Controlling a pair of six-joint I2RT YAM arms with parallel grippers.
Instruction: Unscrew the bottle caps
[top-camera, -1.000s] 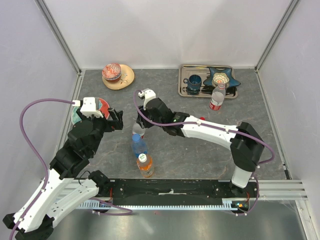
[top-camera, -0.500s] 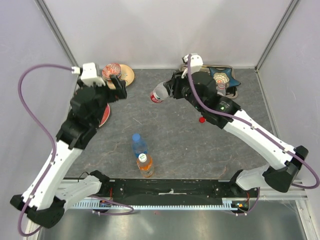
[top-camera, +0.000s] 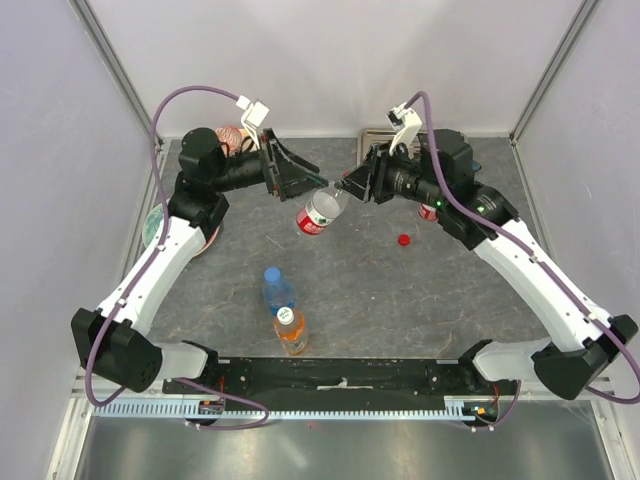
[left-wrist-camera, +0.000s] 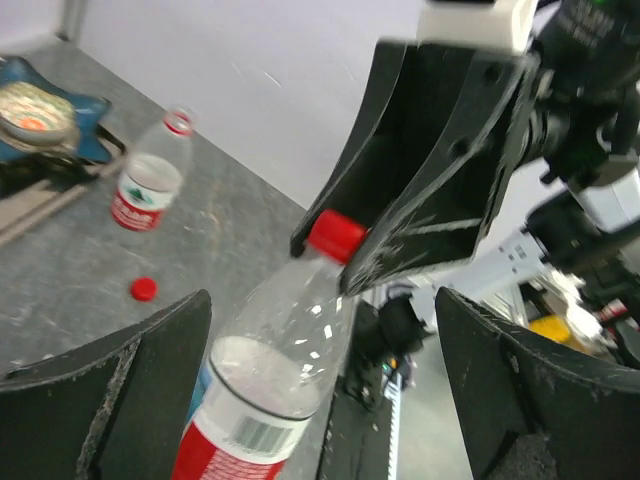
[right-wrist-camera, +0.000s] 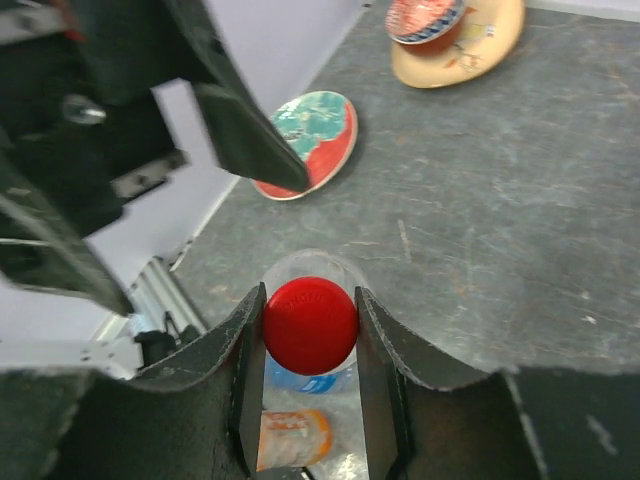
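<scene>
A clear bottle with a red label (top-camera: 318, 213) hangs tilted in the air above the table. My right gripper (top-camera: 346, 188) is shut on its red cap (right-wrist-camera: 310, 325), seen end-on between the jaws (right-wrist-camera: 309, 296). My left gripper (top-camera: 310, 184) is open, its fingers wide on either side of the bottle's body (left-wrist-camera: 270, 380) without touching it. A loose red cap (top-camera: 404, 239) lies on the table. A second red-labelled bottle (left-wrist-camera: 150, 175) with no cap stands at the back right. The blue bottle (top-camera: 278, 290) and the orange bottle (top-camera: 290, 332) stand capped near the front.
A metal tray (top-camera: 366, 140) at the back right is mostly hidden by my right arm; a blue star dish (left-wrist-camera: 40, 110) sits on it. A patterned plate (right-wrist-camera: 305, 145) lies at the left. A wooden plate with a bowl (right-wrist-camera: 455, 35) is at the back left.
My left arm has swung from the back left toward the middle and now brackets the bottle. My right gripper, holding the bottle by its cap, has moved well up and tilted it.
</scene>
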